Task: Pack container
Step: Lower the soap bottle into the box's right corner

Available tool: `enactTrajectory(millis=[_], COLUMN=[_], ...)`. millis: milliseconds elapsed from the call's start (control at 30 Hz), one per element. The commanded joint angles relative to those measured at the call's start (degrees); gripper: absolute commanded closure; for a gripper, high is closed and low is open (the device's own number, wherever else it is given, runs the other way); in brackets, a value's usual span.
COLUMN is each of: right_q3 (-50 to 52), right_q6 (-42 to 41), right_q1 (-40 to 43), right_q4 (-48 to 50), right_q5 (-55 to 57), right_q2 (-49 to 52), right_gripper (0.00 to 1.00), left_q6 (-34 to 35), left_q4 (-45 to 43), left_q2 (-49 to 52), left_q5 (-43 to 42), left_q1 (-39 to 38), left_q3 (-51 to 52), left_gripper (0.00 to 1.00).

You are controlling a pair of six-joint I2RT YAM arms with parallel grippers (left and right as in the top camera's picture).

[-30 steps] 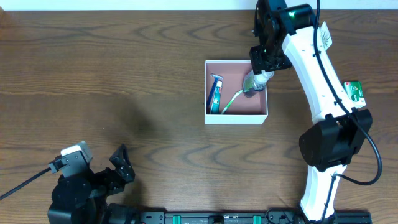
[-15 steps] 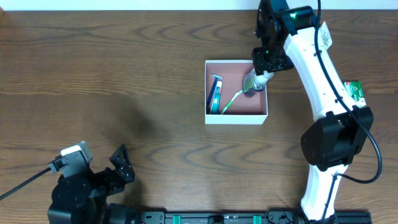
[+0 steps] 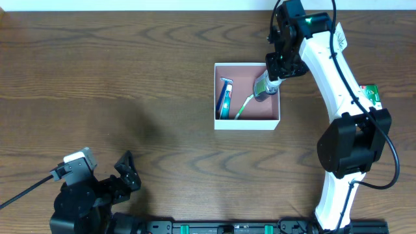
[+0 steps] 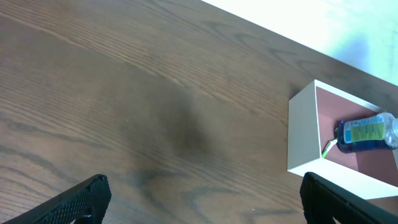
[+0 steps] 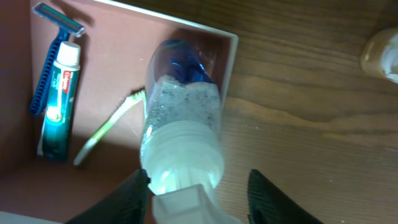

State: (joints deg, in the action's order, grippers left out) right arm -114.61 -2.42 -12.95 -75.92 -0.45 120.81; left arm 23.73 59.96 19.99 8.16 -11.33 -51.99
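Overhead: the container (image 3: pixel 247 123) sits right of centre on the surface (image 3: pixel 130 78), holding a toothbrush (image 3: pixel 243 106) and, in its far right corner, a bottle (image 3: pixel 262 90) under the right gripper (image 3: pixel 273 73). A green packet (image 3: pixel 370 95) lies outside, perhaps left to pack.

Left wrist: the left gripper (image 4: pixel 205 180) is wide and idle, well apart from the container.

Right wrist: razor (image 5: pixel 55 46) and toothpaste (image 5: pixel 59 102) are in; the gripper stands wider than the bottle's cap, so the bottle looks released.
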Motion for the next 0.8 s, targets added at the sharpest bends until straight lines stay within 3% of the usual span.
enactTrajectory(millis=[0,233,467,767], right_q3=[1.05,1.03,-0.11,-4.33], right_q6=[0.98,0.96,0.72,1.03], right_q1=[0.24,0.24,0.26,0.24], right_q4=[-0.2,-0.11,-0.15,0.83], right_q5=[0.74,0.39,0.37,0.39], right_q2=[0.39,0.37,0.31,-0.22], right_gripper=[0.55,0.73,0.8,0.82], left_q6=[-0.57,-0.57,-0.57,-0.57], left_q4=[-0.04,-0.04,-0.04,-0.04], left_q2=[-0.22,-0.22,-0.22,-0.22], left_q5=[0.92,0.92,0.92,0.92], left_q1=[0.24,0.24,0.24,0.24], left_q3=[0.02,0.02,0.02,0.02], left_gripper=[0.02,0.02,0.02,0.02])
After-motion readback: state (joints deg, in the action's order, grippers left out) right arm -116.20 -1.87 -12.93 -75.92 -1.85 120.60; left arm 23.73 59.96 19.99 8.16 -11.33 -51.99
